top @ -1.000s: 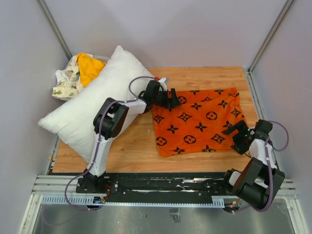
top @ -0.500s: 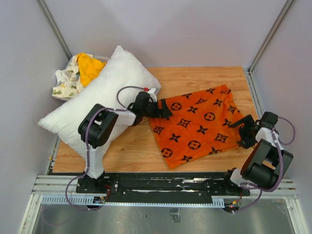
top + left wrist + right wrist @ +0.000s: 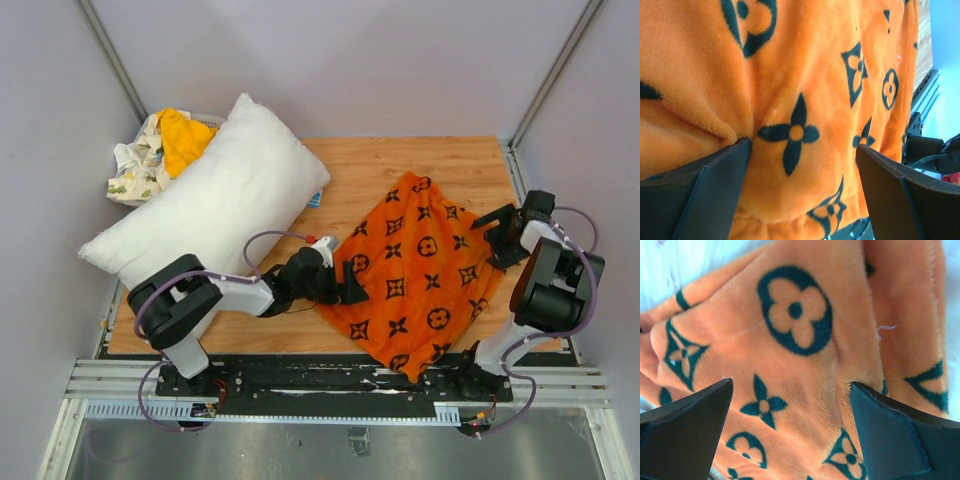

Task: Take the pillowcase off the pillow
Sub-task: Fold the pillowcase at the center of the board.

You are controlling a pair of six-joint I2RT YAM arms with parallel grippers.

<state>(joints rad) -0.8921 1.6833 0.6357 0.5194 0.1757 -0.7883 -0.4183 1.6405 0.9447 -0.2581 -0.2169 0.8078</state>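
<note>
The pillowcase [image 3: 415, 270] lies on the counter [image 3: 400, 160], clear of the pillow [image 3: 205, 210]. Left fingers [image 3: 350, 282] and right fingers [image 3: 497, 236] are spread, each open around pillowcase fabric at opposite edges.

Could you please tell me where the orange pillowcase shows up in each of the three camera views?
Top external: the pillowcase lies right of centre, between both arms.
Left wrist: it fills the frame behind the gripper's fingers.
Right wrist: it fills the frame.
Shared landmark: its black flower print.
</note>
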